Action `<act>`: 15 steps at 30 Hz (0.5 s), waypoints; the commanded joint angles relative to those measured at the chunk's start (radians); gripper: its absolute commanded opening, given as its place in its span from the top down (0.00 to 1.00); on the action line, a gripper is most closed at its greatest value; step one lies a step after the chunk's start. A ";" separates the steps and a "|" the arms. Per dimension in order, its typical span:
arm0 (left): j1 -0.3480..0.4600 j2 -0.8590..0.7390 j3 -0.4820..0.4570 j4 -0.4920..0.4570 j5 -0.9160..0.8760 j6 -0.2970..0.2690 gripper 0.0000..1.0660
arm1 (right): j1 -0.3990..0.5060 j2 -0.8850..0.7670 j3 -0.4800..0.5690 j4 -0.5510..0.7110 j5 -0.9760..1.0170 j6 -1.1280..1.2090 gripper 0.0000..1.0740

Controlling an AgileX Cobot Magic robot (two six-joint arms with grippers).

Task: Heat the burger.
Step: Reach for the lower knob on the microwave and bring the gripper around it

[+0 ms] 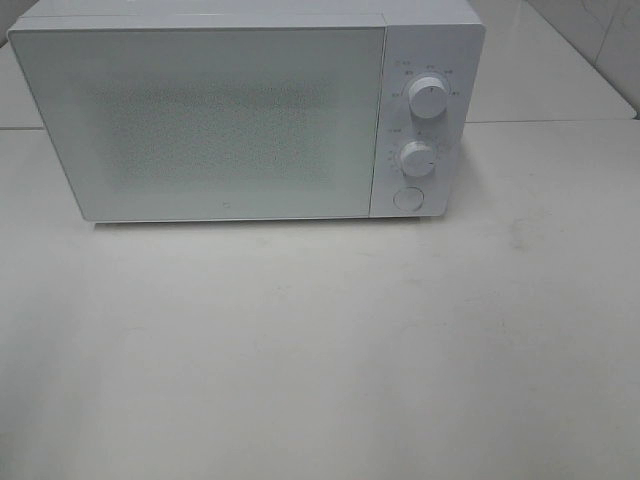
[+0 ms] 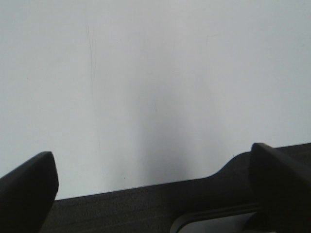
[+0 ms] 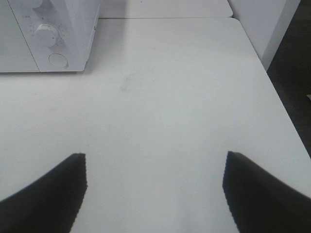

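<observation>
White tabletop [image 1: 320, 350] with a closed microwave [image 1: 230, 110]; the burger shows in no view, so its place cannot be told.
Ahead of the right gripper [image 3: 155, 159], towards the left arm's side, stands the microwave's control panel with its upper knob [image 1: 428, 98], lower knob [image 1: 417, 158] and round button [image 1: 407, 197]. The right gripper's jaws stand wide over bare tabletop, holding nothing. The left gripper [image 2: 151, 158] is also spread wide and empty, with white surface ahead and a dark edge strip [image 2: 146, 204] by its fingers.
</observation>
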 commanded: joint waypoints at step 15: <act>0.003 -0.455 0.014 -0.008 -0.015 -0.002 0.06 | -0.007 -0.033 0.004 -0.003 -0.011 -0.001 0.30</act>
